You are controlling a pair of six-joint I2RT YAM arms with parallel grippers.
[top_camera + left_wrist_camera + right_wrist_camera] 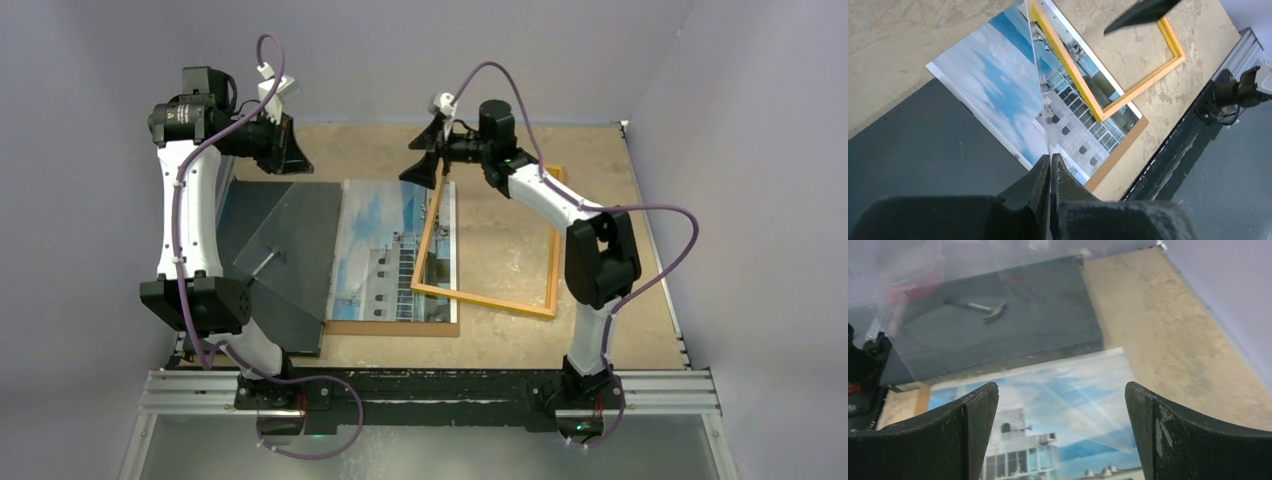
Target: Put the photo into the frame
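Note:
The photo (375,250) (993,85) (1068,415), a white building under blue sky, lies flat on a brown backing board (390,328) in the middle of the table. The yellow frame (485,297) (1143,90) lies to its right, its left side overlapping the photo's right edge. My left gripper (288,148) (1050,157) is shut on the far edge of a clear pane (290,250) (1037,75), which it holds tilted above the black board. My right gripper (425,162) (1062,385) hangs open over the photo's far end, beside the frame's far left corner, holding nothing.
A black flat board (300,325) (923,145) (1013,330) lies left of the photo, with a small hammer-shaped metal piece (270,258) (983,307) on it. Grey walls close in the sides and back. The arms' rail (430,385) runs along the near edge.

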